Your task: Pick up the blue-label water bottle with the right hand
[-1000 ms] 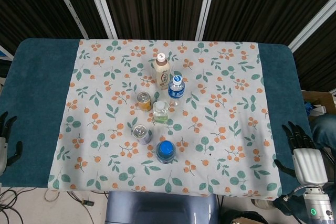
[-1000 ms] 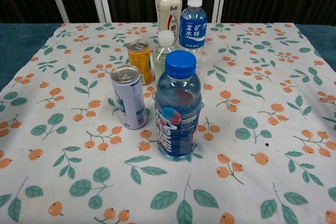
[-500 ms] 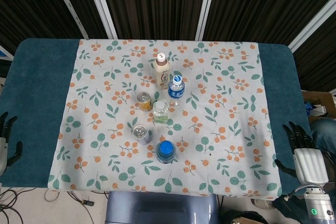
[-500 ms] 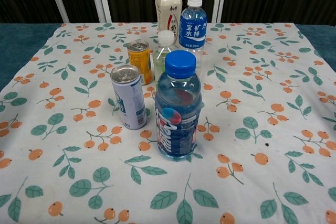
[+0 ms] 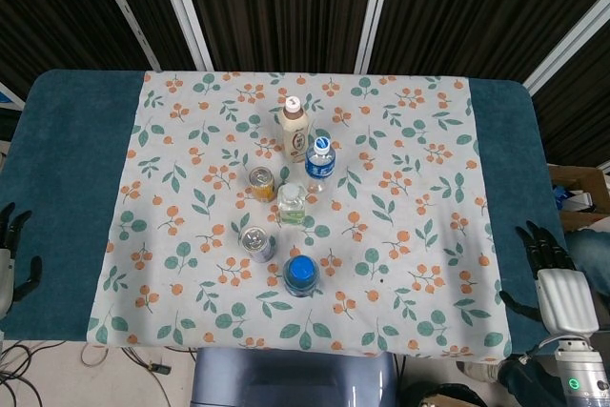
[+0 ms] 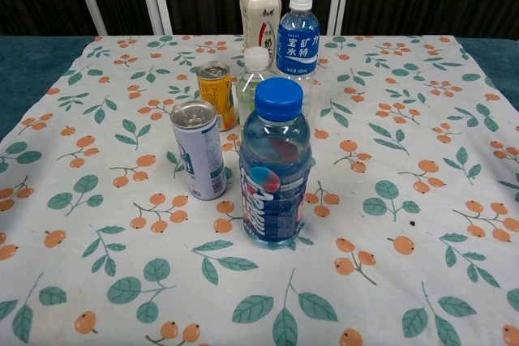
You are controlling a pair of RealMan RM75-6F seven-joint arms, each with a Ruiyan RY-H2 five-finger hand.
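The blue-label water bottle (image 5: 320, 161) (image 6: 298, 44) stands upright near the middle of the table, its cap blue and white, beside a tall beige milk-tea bottle (image 5: 294, 128) (image 6: 260, 14). My right hand (image 5: 553, 283) rests at the table's right front edge, far from the bottle, fingers spread and empty. My left hand (image 5: 10, 254) shows at the far left edge of the head view, also open and holding nothing. Neither hand appears in the chest view.
A squat blue-capped bottle (image 5: 300, 275) (image 6: 275, 172) stands nearest the front. A silver can (image 5: 255, 243) (image 6: 199, 150), an orange can (image 5: 261, 183) (image 6: 216, 92) and a small clear bottle (image 5: 293, 204) (image 6: 255, 79) cluster close to the target. A floral cloth (image 5: 410, 188) covers the teal table (image 5: 67, 169).
My right hand has barely moved. The bottles and cans have not moved.
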